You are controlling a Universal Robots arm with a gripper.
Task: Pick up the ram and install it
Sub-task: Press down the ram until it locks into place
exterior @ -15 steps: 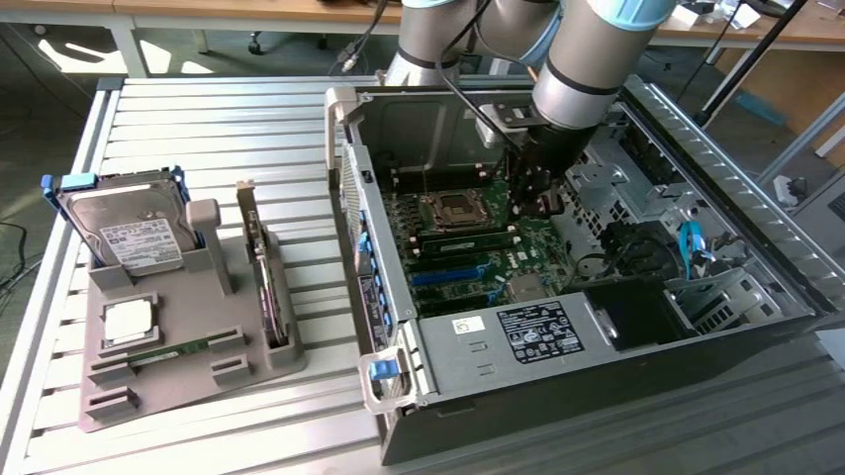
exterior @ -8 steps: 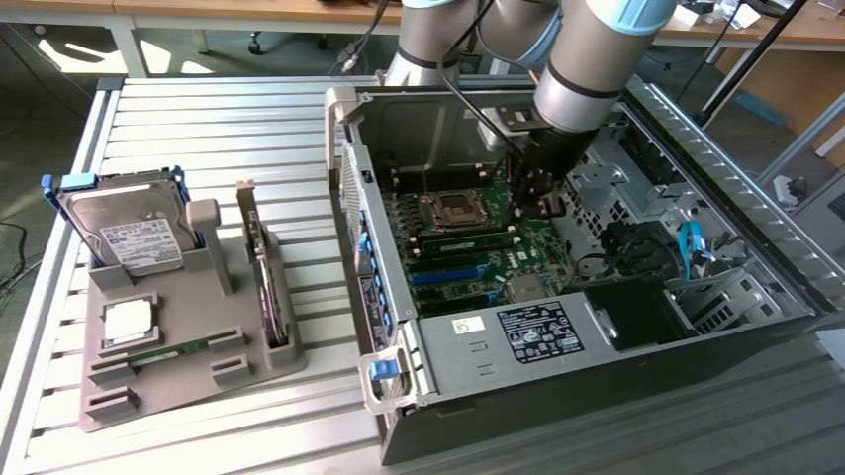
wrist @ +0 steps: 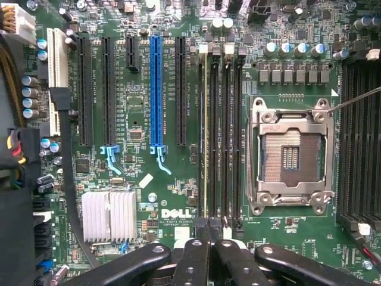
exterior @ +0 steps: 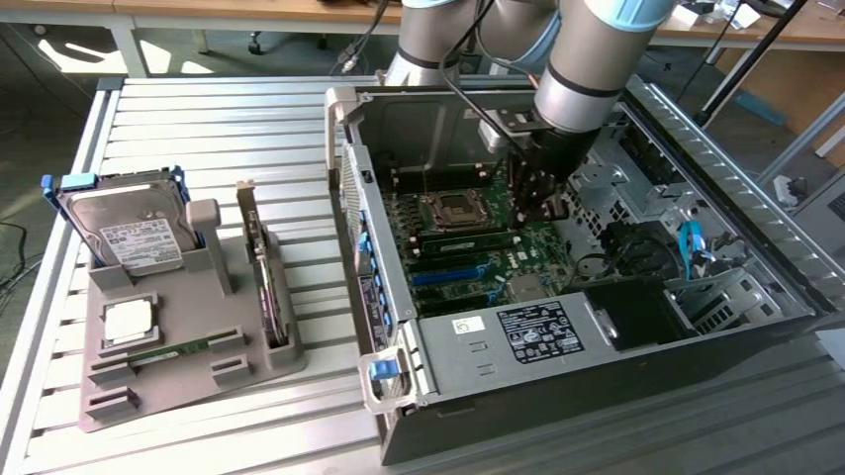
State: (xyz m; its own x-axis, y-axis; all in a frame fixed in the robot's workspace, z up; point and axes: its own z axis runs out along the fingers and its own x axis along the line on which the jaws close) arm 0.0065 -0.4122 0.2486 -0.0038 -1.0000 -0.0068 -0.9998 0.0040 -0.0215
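Wrist view showed me the end effector (wrist: 209, 231) closed tight at one end of the ram (wrist: 205, 137), which stood edge-on among the memory slots (wrist: 229, 137) beside the processor socket (wrist: 290, 156). I judged seating was in hand, needing a straight, even push. The arm (exterior: 581, 69) reached steeply down into the computer case (exterior: 396, 327).

The open grey metal computer case (exterior: 739, 297) leaves its top face free for entry at centre frame. Inside, the black gripper (exterior: 539, 198), fingers closed, hangs low over the green motherboard (exterior: 528, 259). A silver-grey power-supply box (exterior: 528, 336) blocks the lower centre; blue-latched drive bays (exterior: 694, 247) crowd the right. In the wrist view, black memory slots (wrist: 221, 131) flank the empty silver processor socket (wrist: 290, 156).
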